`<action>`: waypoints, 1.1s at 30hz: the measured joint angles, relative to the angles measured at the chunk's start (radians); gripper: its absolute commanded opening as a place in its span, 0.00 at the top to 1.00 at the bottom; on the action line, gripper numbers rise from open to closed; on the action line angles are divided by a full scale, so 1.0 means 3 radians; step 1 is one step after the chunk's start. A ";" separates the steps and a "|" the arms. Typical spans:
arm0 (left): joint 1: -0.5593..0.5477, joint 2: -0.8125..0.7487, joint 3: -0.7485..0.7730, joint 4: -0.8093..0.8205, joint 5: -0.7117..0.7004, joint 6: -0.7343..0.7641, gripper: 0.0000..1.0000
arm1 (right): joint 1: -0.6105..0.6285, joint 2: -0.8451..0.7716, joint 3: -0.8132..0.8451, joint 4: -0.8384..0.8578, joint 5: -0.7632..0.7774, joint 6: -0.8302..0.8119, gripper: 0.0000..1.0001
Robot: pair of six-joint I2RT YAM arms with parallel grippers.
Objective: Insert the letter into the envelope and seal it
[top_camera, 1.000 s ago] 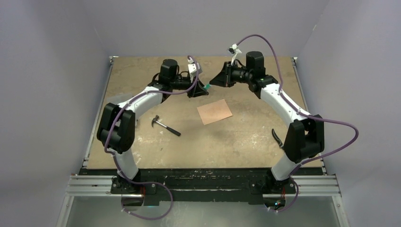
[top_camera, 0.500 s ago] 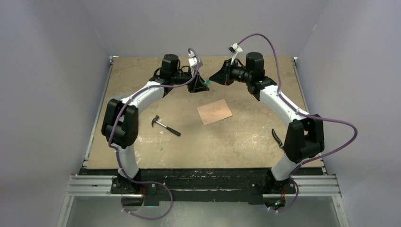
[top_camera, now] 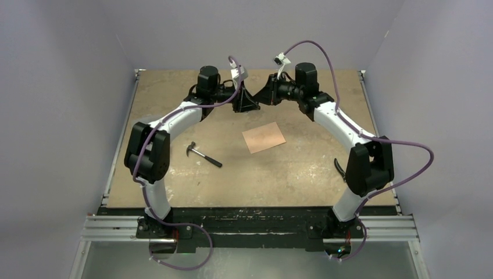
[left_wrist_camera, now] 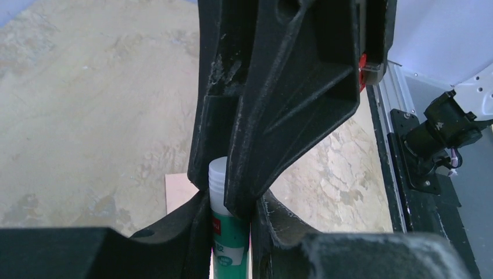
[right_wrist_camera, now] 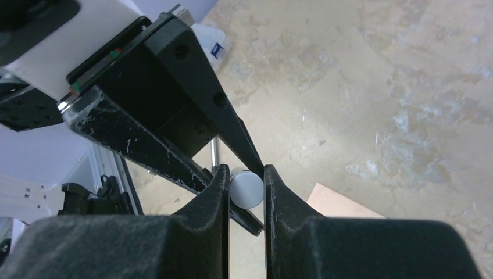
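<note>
Green-bodied glue stick (left_wrist_camera: 228, 244) sits clamped between the fingers of my left gripper (left_wrist_camera: 228, 218), and my right gripper (right_wrist_camera: 246, 177) is pinched tight on its white cap (right_wrist_camera: 246, 187), both held above the table (top_camera: 174, 104). Nearer my bases than the glue stick, the salmon-pink paper (top_camera: 264, 137) lies flat on the table; whether it is the letter or the envelope I cannot tell. A hammer (top_camera: 203, 155) lies nearer still, to the glue stick's left.
</note>
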 measured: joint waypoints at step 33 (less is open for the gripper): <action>0.0001 -0.0584 -0.1087 -0.0551 -0.1680 0.0022 1.00 | -0.0338 -0.0090 0.0207 -0.0717 0.0487 0.0994 0.12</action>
